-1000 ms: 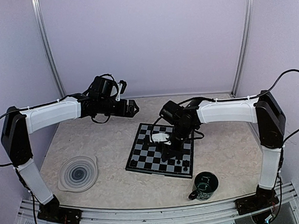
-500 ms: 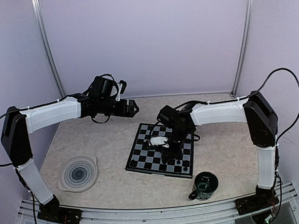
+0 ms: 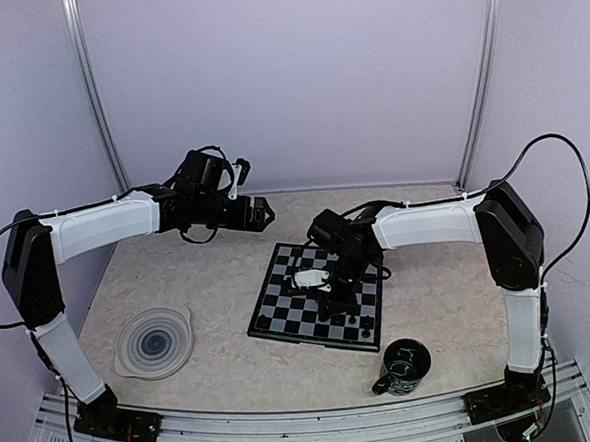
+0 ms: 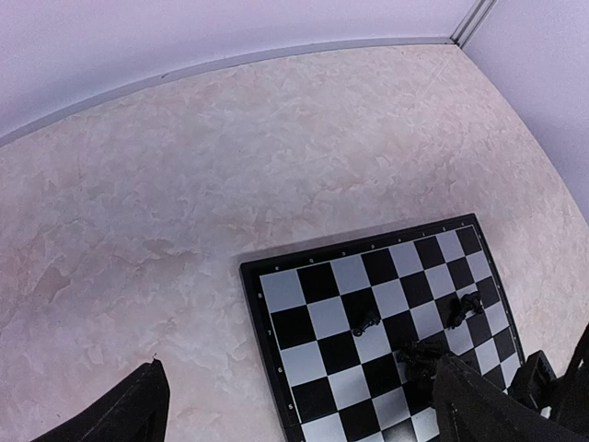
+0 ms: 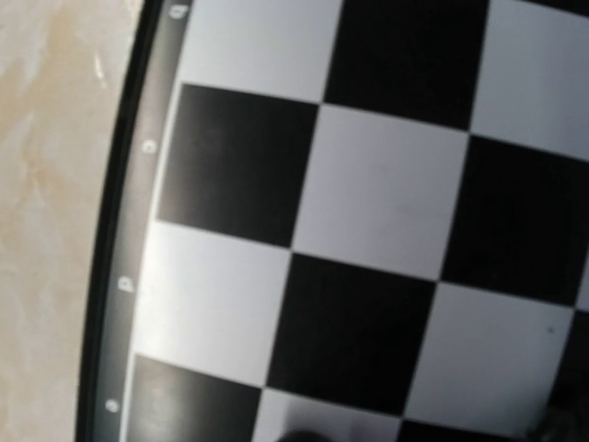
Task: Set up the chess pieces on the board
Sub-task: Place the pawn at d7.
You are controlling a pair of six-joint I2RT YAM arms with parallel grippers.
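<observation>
The board (image 3: pixel 290 303) lies mid-table, black and light grey chequered. Several tiny black chess pieces (image 3: pixel 367 327) stand near its front edge. In the left wrist view, one chess piece (image 4: pixel 366 322) and another (image 4: pixel 465 308) sit on inner squares of the board (image 4: pixel 317 345), beside a small dark cluster (image 4: pixel 419 354). My right gripper (image 3: pixel 338 300) points down at a tilt, close over the board's right half. Its wrist view shows squares of the board (image 5: pixel 368 203), its lettered edge and a strip of table, and its fingers are hidden. My left gripper (image 3: pixel 261 215) hangs open behind the board, nothing between its fingers (image 4: pixel 124 414).
A dark green mug (image 3: pixel 402 367) stands near the front right, just off the board's corner. A round grey spiral plate (image 3: pixel 154 341) lies at the front left. Walls close off the back and sides.
The right arm has shifted a little left and lower over the board. The left arm has not moved.
</observation>
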